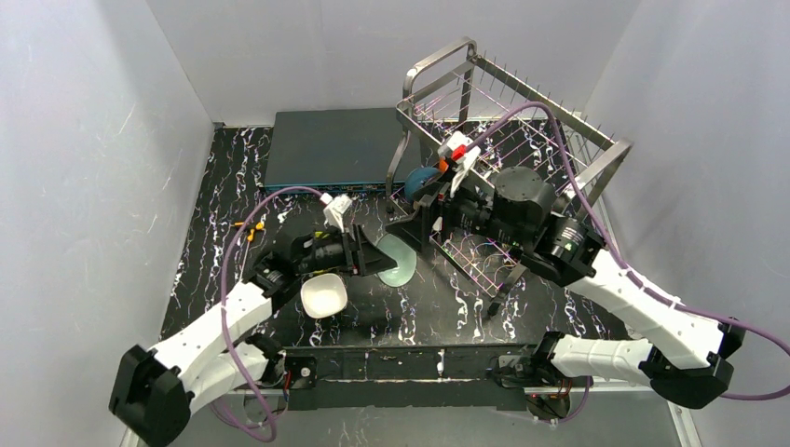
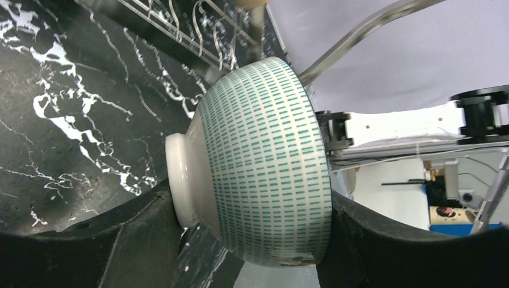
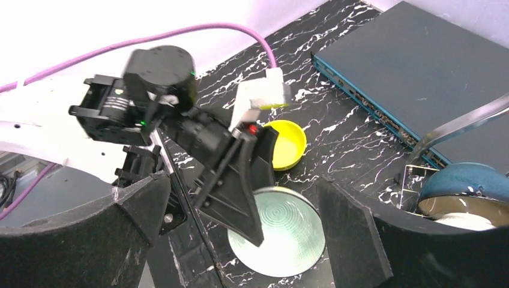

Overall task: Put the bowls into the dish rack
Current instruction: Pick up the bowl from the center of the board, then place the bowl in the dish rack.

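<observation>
The left hand [image 1: 371, 253] was partly open and held a round bowl, white with little green dashes outside and pale green inside [image 2: 264, 162]. The bowl was tipped up on its side. One black finger [image 2: 120, 240] pressed by the bowl's white foot. The other finger [image 3: 240, 198] lay across the smooth inside. I could not tell if the bowl touched the black and white marble table [image 1: 224, 186].

A small white bowl [image 1: 323, 295] sat on the table just under the left hand, with its open side up. A bright yellow bowl [image 3: 285, 144] sat on the table just behind that hand.

The right hand [image 1: 424, 209] was opened very wide and held nothing. Its two black fingers [image 3: 354, 234] stood far apart and touched nothing. The pale green bowl was just in front of it.

A dark blue bowl [image 1: 421, 182] sat right beside the right hand, at the near end of the big shiny steel wire dish rack [image 1: 559, 140]. The rest of the rack stretched away behind the right hand.

A flat dark grey-blue box [image 1: 335, 147] lay on the table past both hands, next to the rack.
</observation>
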`<state>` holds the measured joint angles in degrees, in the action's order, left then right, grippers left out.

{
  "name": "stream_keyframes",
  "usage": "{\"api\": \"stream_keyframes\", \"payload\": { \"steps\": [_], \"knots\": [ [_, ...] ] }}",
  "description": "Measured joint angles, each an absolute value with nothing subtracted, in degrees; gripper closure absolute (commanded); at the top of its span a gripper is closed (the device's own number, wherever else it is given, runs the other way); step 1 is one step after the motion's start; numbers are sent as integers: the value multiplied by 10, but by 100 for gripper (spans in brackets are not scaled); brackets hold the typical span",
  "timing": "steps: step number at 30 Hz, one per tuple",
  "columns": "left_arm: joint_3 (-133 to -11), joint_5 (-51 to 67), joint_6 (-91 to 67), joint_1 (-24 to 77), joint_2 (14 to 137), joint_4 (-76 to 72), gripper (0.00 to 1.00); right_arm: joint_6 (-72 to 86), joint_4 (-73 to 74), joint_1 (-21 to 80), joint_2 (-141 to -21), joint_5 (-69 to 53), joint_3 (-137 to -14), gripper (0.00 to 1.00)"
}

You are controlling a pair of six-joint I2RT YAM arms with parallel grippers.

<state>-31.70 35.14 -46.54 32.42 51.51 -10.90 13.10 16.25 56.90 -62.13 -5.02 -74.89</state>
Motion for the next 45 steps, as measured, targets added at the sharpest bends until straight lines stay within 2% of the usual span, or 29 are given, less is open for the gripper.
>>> {"api": "stream_keyframes", "payload": {
  "steps": [9, 20, 35, 45],
  "knots": [
    [-405, 317, -398, 387, 678, -103, 100, 130, 152, 569, -596, -29, -735, 1],
    [-528, 274, -303, 428, 804, -102, 100, 114, 157, 569, -577, -12, -733, 1],
    [-663, 236, -124, 455, 918, -85, 100, 88, 170, 569, -565, 29, -733, 1],
    [-693, 142, 2, 513, 975, -76, 100, 79, 170, 569, -564, 36, -733, 1]
  ]
}}
